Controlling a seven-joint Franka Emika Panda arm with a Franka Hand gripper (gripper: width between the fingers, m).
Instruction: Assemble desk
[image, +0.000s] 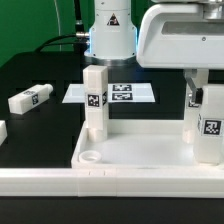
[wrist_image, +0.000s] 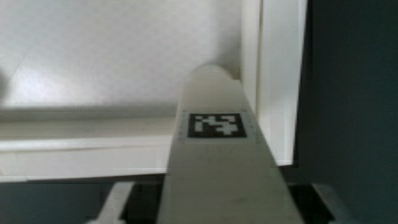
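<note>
The desk top (image: 150, 152) lies flat at the front, with a standing leg (image: 95, 100) in its far corner on the exterior view's left. The gripper (image: 205, 98) is clamped on the held leg (image: 211, 128), which hangs straight below it with its long axis vertical, at the near corner on the exterior view's right.

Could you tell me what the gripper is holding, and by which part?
The gripper holds an upright white leg by its upper end.

One leg (image: 210, 128) stands in my tool (image: 203, 95), at a corner of the desk top (image: 140, 150). A second leg (image: 95, 100) stands on it to the exterior view's left of my tool; a third leg (image: 30, 98) lies on the worktop (image: 45, 130) beyond.
</note>
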